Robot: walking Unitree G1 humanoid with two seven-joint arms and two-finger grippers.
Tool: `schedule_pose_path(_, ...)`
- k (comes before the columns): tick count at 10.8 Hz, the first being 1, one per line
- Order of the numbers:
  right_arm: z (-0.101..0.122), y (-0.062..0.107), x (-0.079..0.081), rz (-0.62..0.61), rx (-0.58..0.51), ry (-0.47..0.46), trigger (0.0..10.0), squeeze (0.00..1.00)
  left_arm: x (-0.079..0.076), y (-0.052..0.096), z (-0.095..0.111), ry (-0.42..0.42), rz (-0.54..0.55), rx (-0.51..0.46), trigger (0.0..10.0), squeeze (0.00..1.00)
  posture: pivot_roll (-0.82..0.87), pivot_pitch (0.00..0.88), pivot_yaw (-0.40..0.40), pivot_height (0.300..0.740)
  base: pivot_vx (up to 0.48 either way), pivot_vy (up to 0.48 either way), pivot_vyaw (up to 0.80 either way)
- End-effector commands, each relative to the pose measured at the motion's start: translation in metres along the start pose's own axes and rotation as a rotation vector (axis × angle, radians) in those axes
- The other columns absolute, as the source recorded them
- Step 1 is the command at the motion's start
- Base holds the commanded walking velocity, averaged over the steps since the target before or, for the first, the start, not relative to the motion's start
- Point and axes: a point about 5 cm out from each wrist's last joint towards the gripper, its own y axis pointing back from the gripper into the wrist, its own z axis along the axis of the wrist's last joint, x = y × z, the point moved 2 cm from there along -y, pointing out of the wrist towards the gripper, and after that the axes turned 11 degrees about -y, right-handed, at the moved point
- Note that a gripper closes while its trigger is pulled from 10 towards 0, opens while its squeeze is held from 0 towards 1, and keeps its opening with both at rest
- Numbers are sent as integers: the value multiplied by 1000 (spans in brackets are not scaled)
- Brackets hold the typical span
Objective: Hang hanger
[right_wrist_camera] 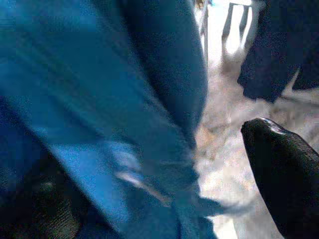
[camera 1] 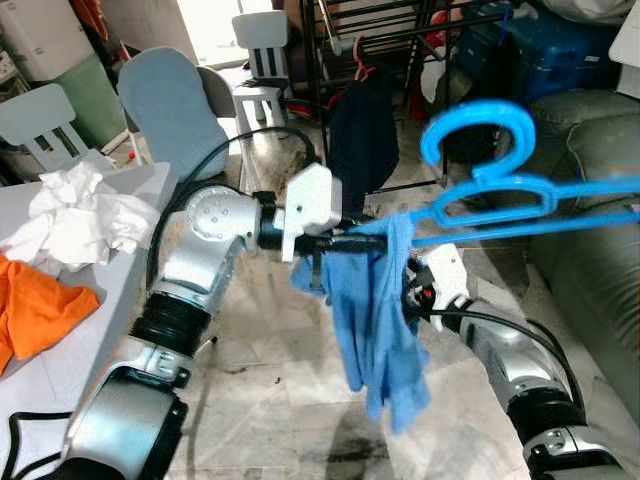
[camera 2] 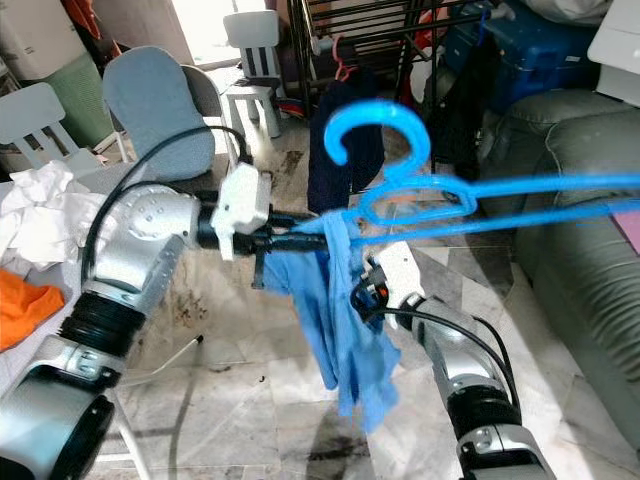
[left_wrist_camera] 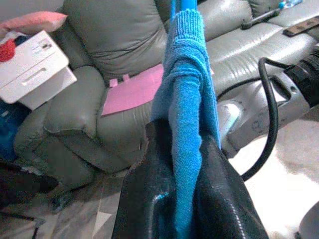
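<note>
Left eye view: left end effector (camera 1: 372,240) held out over floor, fingers pinching bunched blue cloth (camera 1: 375,320) at hanger's end. Cloth hangs down between both arms. Blue hanger (camera 1: 500,190) in mid-air, hook up, bars running toward robot's right over grey sofa (camera 1: 590,250). Right end effector (camera 1: 418,290) just behind cloth, low; right wrist view shows one black finger (right_wrist_camera: 284,174) apart from blurred cloth, fingers spread. Rack (camera 1: 380,40) with dark garment (camera 1: 362,135) beyond. Tabletop (camera 1: 90,300) at left carries white and orange cloths.

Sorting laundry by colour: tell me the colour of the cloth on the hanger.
Blue cloth, clearest in the left eye view.
</note>
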Motion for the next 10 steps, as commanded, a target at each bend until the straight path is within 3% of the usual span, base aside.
schedule_pose_path(1,-10,5,-4,-18,43,-1,10000,0,17,17,8,-37,74,10,0,0,-168,0,113,740,0,0,0)
schedule_pose_path(3,-45,37,-25,-98,140,-47,10000,0,39,42,15,-42,187,39,0,0,-177,0,110,740,0,0,0)
schedule_pose_path(4,-54,46,-31,-126,159,-71,10000,0,44,47,17,-46,210,47,0,0,-180,0,107,740,0,0,0)
schedule_pose_path(5,-62,57,-38,-153,177,-92,0,0,48,52,17,-51,234,62,0,0,-181,0,103,740,0,0,0)
schedule_pose_path(8,-60,78,-61,-242,188,-114,0,0,46,60,11,-30,259,79,0,0,-196,0,94,740,0,0,0)
schedule_pose_path(10,-33,86,-85,-362,98,-105,0,0,37,60,-1,11,261,92,0,0,-200,0,89,740,0,0,0)
